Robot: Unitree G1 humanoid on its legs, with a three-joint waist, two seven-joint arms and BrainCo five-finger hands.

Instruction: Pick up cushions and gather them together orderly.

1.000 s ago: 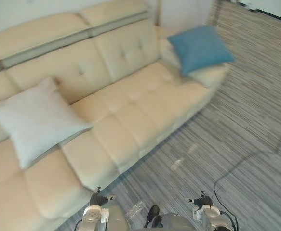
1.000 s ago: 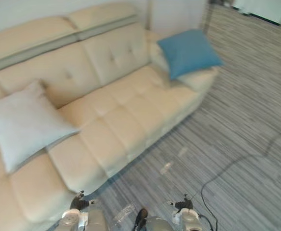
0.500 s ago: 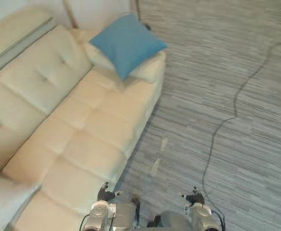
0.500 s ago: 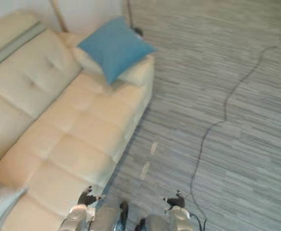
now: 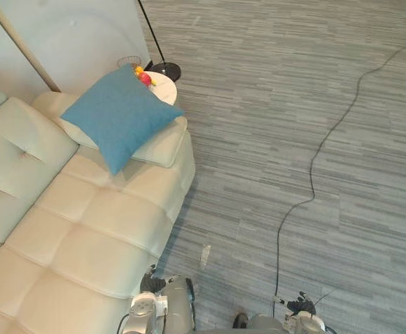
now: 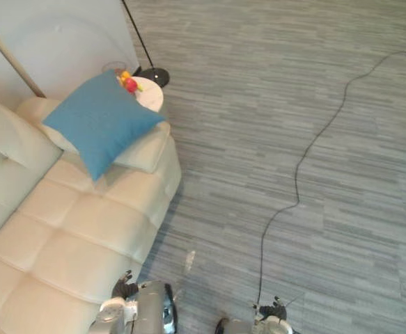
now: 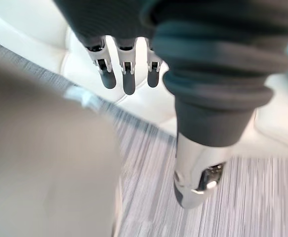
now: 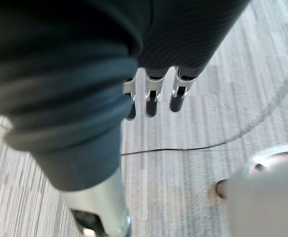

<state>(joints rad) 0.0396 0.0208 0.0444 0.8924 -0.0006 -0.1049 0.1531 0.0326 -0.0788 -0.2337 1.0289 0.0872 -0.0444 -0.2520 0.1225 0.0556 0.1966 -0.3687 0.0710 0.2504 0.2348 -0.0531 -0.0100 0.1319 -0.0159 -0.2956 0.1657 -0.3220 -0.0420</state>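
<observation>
Cushion (image 5: 119, 115), blue, leans at the arm end of the sofa (image 5: 84, 243), well ahead of our nearer left hand (image 5: 150, 283). That hand and our right hand (image 5: 301, 304) hang slack-fingered, empty.

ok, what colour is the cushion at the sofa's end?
The cushion is plain blue, no pattern; it shows best in the left eye view.

- The sofa (image 5: 84, 250) lies left of the left hand (image 5: 152, 284).
- The cushion (image 5: 119, 115) sits on it, far ahead of that hand.
- A table (image 5: 165, 90) stands behind the cushion.
</observation>
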